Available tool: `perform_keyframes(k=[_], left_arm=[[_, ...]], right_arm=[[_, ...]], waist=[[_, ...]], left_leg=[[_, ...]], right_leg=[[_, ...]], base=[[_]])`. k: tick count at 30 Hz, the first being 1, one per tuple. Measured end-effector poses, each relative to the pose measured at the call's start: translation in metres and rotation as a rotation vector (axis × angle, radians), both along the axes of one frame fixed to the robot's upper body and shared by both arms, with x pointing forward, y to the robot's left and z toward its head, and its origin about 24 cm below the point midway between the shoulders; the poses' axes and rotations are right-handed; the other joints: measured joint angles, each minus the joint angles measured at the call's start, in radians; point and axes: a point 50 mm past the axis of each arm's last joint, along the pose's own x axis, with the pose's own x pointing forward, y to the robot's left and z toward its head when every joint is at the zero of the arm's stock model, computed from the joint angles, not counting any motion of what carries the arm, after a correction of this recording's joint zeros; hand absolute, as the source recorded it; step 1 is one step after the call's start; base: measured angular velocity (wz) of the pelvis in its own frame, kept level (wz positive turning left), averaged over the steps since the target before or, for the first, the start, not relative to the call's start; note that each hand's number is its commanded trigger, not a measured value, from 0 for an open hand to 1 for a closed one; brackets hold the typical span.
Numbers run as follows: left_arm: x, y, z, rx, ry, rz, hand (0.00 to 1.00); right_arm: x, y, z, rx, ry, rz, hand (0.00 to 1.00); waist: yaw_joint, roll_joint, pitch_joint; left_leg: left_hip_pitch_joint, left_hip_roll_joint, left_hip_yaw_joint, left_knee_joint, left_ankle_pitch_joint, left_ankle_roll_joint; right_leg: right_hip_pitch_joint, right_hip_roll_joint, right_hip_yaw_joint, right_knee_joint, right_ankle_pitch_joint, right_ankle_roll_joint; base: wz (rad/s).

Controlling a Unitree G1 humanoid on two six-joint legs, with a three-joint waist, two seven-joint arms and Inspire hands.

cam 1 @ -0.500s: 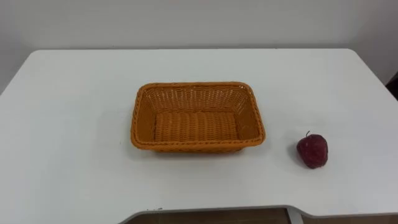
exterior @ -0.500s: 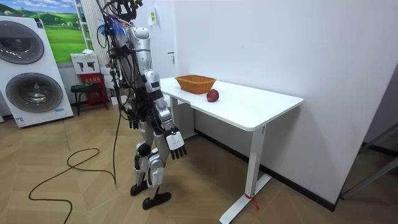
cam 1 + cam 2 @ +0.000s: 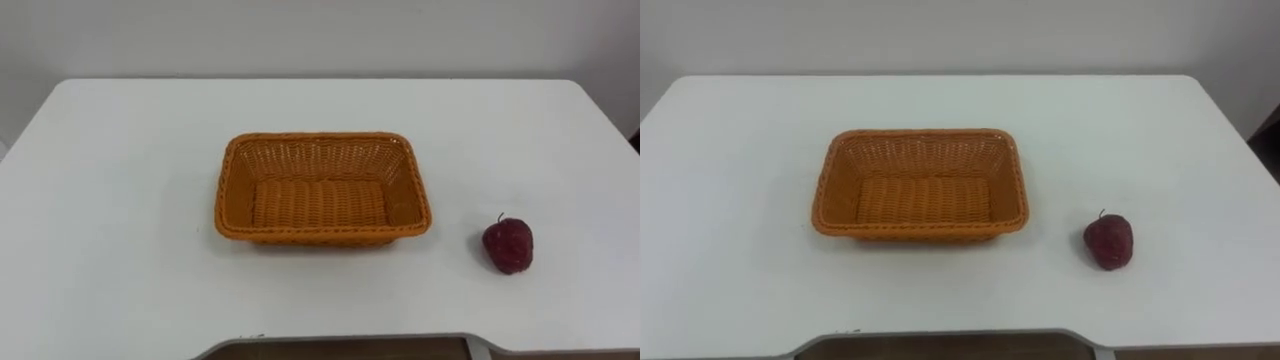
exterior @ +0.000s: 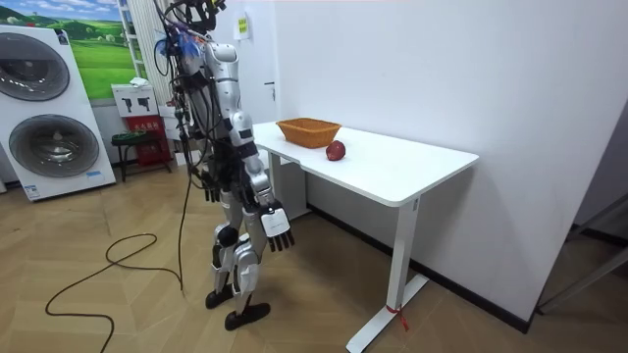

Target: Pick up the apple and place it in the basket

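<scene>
Apple on the table, robot's arms down at its sides.
The dark red apple [image 3: 508, 245] lies on the white table [image 3: 120, 200], at about 4 o'clock from the orange basket [image 3: 320, 158] and apart from it. The robot stands at the table's edge. Its right hand [image 4: 278, 225] hangs loose-fingered, holding nothing; the left hand [image 4: 210, 184], half hidden by its body, is open and empty.

Both arms down at sides, R hand [image 4: 277, 225] low, fingers relaxed, straight.
</scene>
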Motion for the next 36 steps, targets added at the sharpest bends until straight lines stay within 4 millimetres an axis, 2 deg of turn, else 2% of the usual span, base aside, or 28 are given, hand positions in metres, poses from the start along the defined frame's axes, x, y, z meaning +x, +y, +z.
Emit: perform_keyframes(k=[3,5,7,8,10,14,16,20,21,22,26,31,36], left_arm=[[0.0,0.004,0.001,0.026,-0.014,0.029,0.0],[-0.002,0.006,0.002,0.041,-0.035,0.058,0.0],[-0.01,0.011,0.004,0.064,-0.052,0.116,0.0],[-0.011,0.013,0.005,0.075,-0.055,0.133,0.0],[-0.013,0.018,0.007,0.104,-0.076,0.182,0.0],[-0.012,0.027,0.01,0.137,-0.109,0.224,0.0],[-0.011,0.029,0.011,0.158,-0.124,0.23,0.0],[-0.013,0.034,0.013,0.176,-0.129,0.245,0.0],[-0.012,0.036,0.014,0.183,-0.138,0.25,0.0],[-0.013,0.037,0.015,0.188,-0.148,0.247,0.0],[-0.015,0.041,0.017,0.199,-0.158,0.235,0.0],[-0.015,0.04,0.017,0.195,-0.156,0.232,0.0],[-0.013,0.036,0.015,0.185,-0.159,0.187,0.0]], right_arm=[[0.0,-0.003,0.001,-0.004,-0.023,-0.18,0.0],[0.001,-0.008,0.002,-0.009,-0.06,-0.357,0.0],[0.003,-0.017,0.004,-0.028,-0.115,-0.62,0.0],[0.003,-0.02,0.005,-0.032,-0.127,-0.688,0.0],[0.001,-0.031,0.008,-0.05,-0.171,-0.963,0.0],[0.01,-0.048,0.015,-0.097,-0.225,-1.188,0.0],[0.021,-0.06,0.022,-0.12,-0.266,-1.28,0.0],[0.04,-0.081,0.038,-0.17,-0.343,-1.397,0.0],[0.046,-0.088,0.045,-0.183,-0.371,-1.44,0.0],[0.055,-0.095,0.053,-0.185,-0.418,-1.481,0.0],[0.073,-0.111,0.074,-0.23,-0.52,-1.513,0.0],[0.111,-0.125,0.122,-0.291,-0.734,-1.445,0.0],[0.131,-0.123,0.154,-0.469,-0.838,-1.283,0.0]], waist=[[-0.005,0.009,-0.0006],[-0.02,0.006,-0.0025],[-0.046,0.003,-0.0033],[-0.052,0.002,-0.0037],[-0.065,0.0,-0.003],[-0.08,-0.005,-0.0064],[-0.081,-0.003,-0.0064],[-0.084,-0.006,-0.007],[-0.082,-0.01,-0.01],[-0.081,-0.01,-0.0095],[-0.082,-0.015,-0.01],[-0.079,-0.012,-0.0102],[-0.075,-0.005,-0.0107]], left_leg=[[0.0,0.0,0.005,-0.001,0.0,0.0],[0.0,-0.001,0.006,-0.001,0.0,0.0],[0.003,-0.001,0.008,-0.001,0.0,0.0],[0.004,-0.001,0.008,-0.001,0.0,0.0],[0.004,-0.001,0.011,-0.001,0.0,0.0],[-0.002,-0.008,0.018,-0.001,0.0,0.0],[0.0,-0.008,0.036,-0.001,0.0,0.0],[0.003,-0.011,0.036,-0.001,0.0,0.0],[0.001,-0.012,0.038,-0.001,0.0,0.0],[-0.005,-0.012,0.038,-0.001,0.0,0.0],[-0.016,-0.012,0.037,0.005,0.0,0.0],[-0.037,-0.01,0.035,0.015,0.0,0.0],[-0.055,-0.011,0.019,0.014,0.001,0.001]], right_leg=[[-0.004,-0.001,0.004,0.003,0.0,0.001],[-0.004,-0.001,0.004,0.003,-0.001,0.001],[-0.002,-0.001,0.006,0.002,-0.001,0.001],[-0.002,0.0,0.007,0.003,-0.001,0.001],[-0.003,-0.001,0.009,0.003,-0.001,0.001],[-0.016,-0.001,0.018,0.016,-0.001,0.001],[-0.021,-0.001,0.032,0.03,-0.002,0.003],[-0.025,-0.002,0.041,0.035,-0.006,0.006],[-0.033,-0.003,0.041,0.039,-0.006,0.006],[-0.042,-0.003,0.041,0.044,-0.006,0.006],[-0.046,-0.003,0.041,0.051,-0.006,0.006],[-0.067,-0.004,0.034,0.054,-0.005,0.004],[-0.082,-0.004,0.024,0.053,-0.005,0.004]], base=[[-0.04],[0.0],[-0.02],[-0.06],[-0.04],[-0.08],[-0.18],[-0.06],[0.0],[-0.04],[0.02],[0.03],[0.06]])
